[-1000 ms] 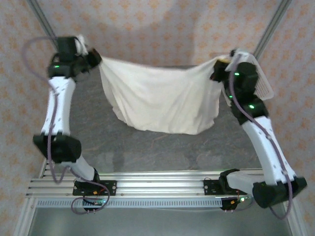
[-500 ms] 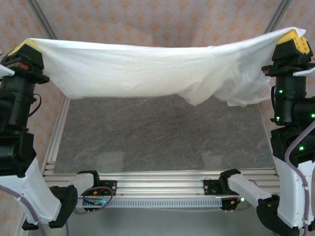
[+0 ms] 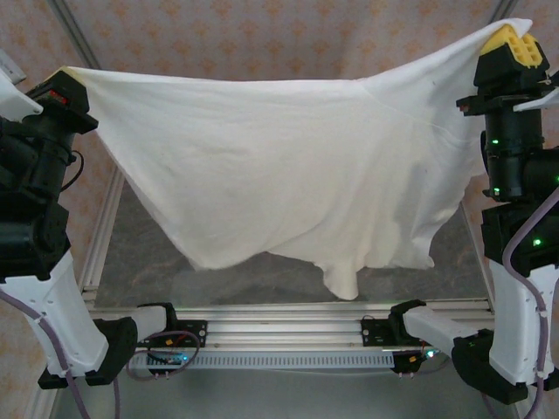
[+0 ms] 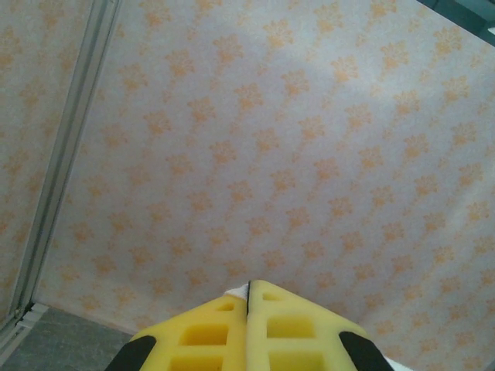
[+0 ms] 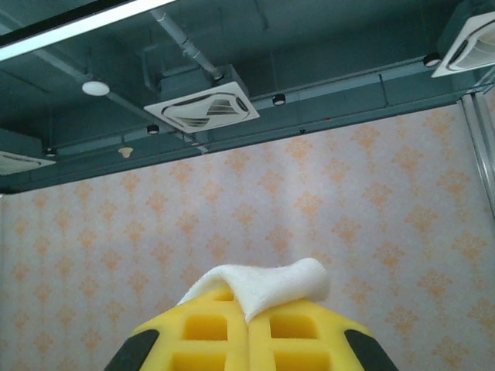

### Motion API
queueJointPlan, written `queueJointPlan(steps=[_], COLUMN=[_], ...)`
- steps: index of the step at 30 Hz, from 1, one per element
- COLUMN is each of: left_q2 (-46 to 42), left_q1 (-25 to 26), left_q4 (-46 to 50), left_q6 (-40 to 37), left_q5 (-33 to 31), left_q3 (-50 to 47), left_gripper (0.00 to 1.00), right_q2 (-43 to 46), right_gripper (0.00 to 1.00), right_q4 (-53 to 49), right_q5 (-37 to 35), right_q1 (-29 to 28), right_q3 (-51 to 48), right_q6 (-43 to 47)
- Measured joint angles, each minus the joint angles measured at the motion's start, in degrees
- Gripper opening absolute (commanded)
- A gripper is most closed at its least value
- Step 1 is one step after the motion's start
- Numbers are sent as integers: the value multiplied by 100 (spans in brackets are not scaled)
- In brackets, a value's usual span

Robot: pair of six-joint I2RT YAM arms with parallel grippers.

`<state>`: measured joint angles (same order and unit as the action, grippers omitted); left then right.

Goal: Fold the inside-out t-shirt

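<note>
— Left tool [image 3: 63, 77]: what is it doing?
— Its yellow pads are pressed together on the top left corner of the t-shirt [image 3: 288, 166], high above the left edge of the worktop [image 3: 140, 253]. In the left wrist view the left tool [image 4: 248, 290] shows a sliver of white cloth [image 4: 236, 291] at the pad tips.
— Where is the t-shirt?
— It is stretched in the air above the worktop, hanging like a wrinkled white curtain between both tools. Its lower edge is uneven, and one flap dips lowest over the worktop's near edge.
— And the right tool [image 3: 515, 44]?
— It is clamped on the top right corner, high above the worktop's right edge. In the right wrist view a fold of cloth [image 5: 267, 282] drapes over the tips of the right tool [image 5: 249, 321].
</note>
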<state>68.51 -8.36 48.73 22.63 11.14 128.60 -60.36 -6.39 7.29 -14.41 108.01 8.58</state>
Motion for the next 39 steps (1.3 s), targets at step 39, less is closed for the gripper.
queueJointPlan(steps=[39], left_q2=[1410], left_q1=[0], left_q4=[-1432], left_q6=[-111], left_q5=[-374], left_q3=[-2323], left_gripper=[3], right_q2=[-2214], right_gripper=[0], right_q4=[1154], right_q5=[706], right_q1=[0], right_q3=[-1346], right_q6=[-142])
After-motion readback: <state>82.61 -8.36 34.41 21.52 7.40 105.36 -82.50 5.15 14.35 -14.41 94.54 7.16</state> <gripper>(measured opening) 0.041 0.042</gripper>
